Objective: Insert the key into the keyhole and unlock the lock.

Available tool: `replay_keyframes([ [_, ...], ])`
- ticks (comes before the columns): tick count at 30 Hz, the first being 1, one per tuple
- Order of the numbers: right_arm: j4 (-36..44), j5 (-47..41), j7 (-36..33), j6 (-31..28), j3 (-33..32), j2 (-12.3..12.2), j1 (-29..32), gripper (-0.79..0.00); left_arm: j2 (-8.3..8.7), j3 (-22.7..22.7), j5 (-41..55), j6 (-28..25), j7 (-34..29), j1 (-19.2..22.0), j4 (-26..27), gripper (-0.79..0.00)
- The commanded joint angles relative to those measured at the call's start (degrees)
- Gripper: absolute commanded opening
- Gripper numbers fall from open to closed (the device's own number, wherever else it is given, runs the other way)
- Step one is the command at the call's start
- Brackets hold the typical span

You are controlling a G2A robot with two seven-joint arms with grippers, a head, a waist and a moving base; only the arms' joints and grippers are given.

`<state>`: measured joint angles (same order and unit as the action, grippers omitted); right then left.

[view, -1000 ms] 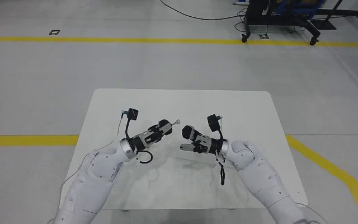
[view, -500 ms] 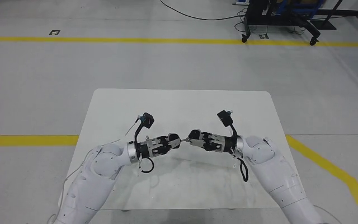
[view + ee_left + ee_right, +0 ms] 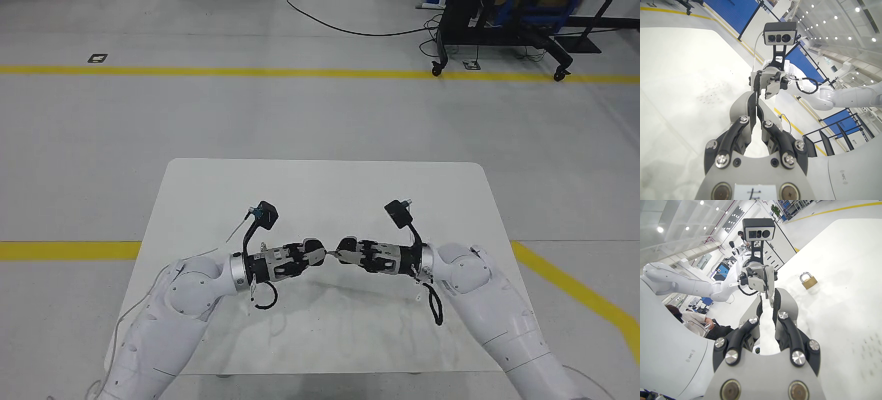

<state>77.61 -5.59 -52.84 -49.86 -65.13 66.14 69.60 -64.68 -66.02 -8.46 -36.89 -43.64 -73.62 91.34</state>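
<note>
Holding the key: left tool (image 3: 755,98) is pinched tight on the small silver metal key (image 3: 770,299), head poking out toward the other arm.
Right tool: the right tool (image 3: 343,247) has its fingers spread apart, with the key's head sitting in the gap. Can't tell whether it touches them.
Meeting spot: both tools are nose to nose above the middle of the white surface (image 3: 420,190).
Lock: brass padlock with a silver shackle (image 3: 809,281) rests on the surface, apart from both tools, shackle down in the body.
</note>
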Motion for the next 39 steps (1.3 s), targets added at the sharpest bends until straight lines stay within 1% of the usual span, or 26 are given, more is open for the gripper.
replay_keyframes([
  [1, -0.21, 0.17, 0.40, 0.20, 0.24, -0.05, -0.12, -0.508, 0.05, 0.08, -0.07, -0.13, 0.31, 0.03, -0.03, -0.785],
  [9, -0.59, -0.64, 1.03, 0.10, 1.64, -0.22, -0.52, -0.557, 0.24, 0.46, -0.60, -0.12, 1.38, 0.06, 0.09, -0.785],
  [10, -0.62, -0.95, 1.11, 0.08, 1.84, -0.23, -0.56, -0.588, 0.26, 0.51, -0.66, -0.13, 1.49, 0.08, 0.13, -0.785],
  [11, -0.67, -1.13, 1.14, 0.07, 2.00, -0.25, -0.64, -0.665, 0.28, 0.57, -0.70, -0.12, 1.58, 0.09, 0.13, -0.785],
  [13, -0.93, -0.88, 1.28, 0.18, 2.19, -0.30, -0.88, -0.770, 0.29, 0.69, -0.39, -0.15, 2.07, 0.07, 0.17, -0.785],
  [14, -0.95, -0.71, 1.51, 0.20, 2.29, -0.32, -0.96, -0.785, 0.31, 0.76, -0.41, -0.11, 2.20, 0.09, 0.18, -0.785],
  [19, -1.17, -1.95, 2.40, -0.74, 2.42, -0.48, -1.07, -0.785, 0.36, 1.40, -0.79, 0.10, 2.29, 0.29, 0.42, -0.785],
  [20, -1.13, -2.26, 2.32, -1.01, 2.54, -0.52, -1.04, -0.785, 0.36, 1.53, -0.56, 0.17, 2.33, 0.30, 0.34, -0.459],
  [21, -1.13, -2.58, 2.16, -1.26, 2.66, -0.57, -1.02, -0.785, 0.37, 1.59, -0.25, 0.08, 2.38, 0.38, 0.34, 0.000],
  [25, -1.81, -3.38, 2.27, -1.99, 2.41, -0.84, -1.02, -0.785, 0.53, 1.28, 0.41, -0.35, 2.36, 0.61, 0.08, 0.000],
  [29, -2.90, -3.51, 2.98, -2.71, 1.05, -1.31, -0.87, -0.785, 0.79, -0.11, -0.07, -0.15, 4.11, 0.20, -0.06, 0.000],
  [32, -4.03, -3.27, 3.81, -3.52, -1.45, -1.98, -0.60, -0.785, 0.79, -0.11, -0.07, -0.15, 4.11, 0.20, -0.06, 0.000],
  [35, -4.89, -0.48, 6.44, -5.10, -5.75, -2.88, 0.05, -0.785, 0.79, -0.11, -0.07, -0.15, 4.11, 0.20, -0.06, 0.000],
  [39, -4.85, -0.60, 6.76, -5.35, -6.08, -2.95, 0.26, -0.785, 0.79, -0.11, -0.07, -0.15, 4.11, 0.20, -0.06, 0.000],
])
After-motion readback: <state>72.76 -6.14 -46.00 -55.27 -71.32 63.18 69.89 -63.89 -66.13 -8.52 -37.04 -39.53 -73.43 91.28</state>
